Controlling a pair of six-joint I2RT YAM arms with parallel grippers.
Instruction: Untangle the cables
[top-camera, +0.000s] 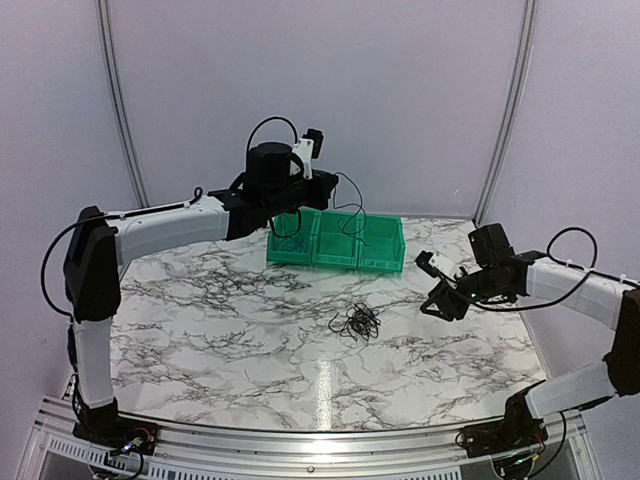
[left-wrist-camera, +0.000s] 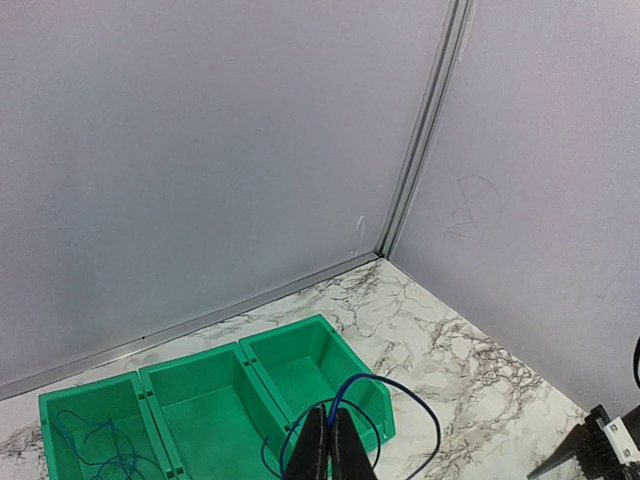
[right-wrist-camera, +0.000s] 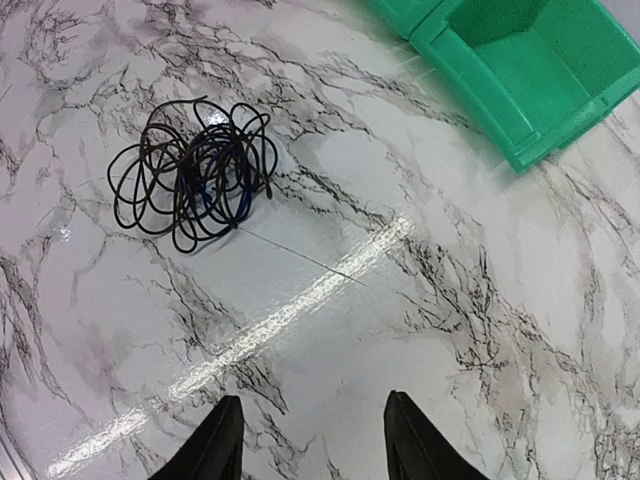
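Note:
A knotted clump of thin black cables with a blue strand lies on the marble table; it also shows in the right wrist view. My left gripper is shut on a loose blue cable and holds it in the air over the green bins; in the top view the left gripper hangs above the middle bin. Another blue cable lies in the left bin. My right gripper is open and empty, above the table right of the clump; it also shows in the top view.
Three joined green bins stand at the back of the marble table near the grey walls. The middle and right bins look empty.

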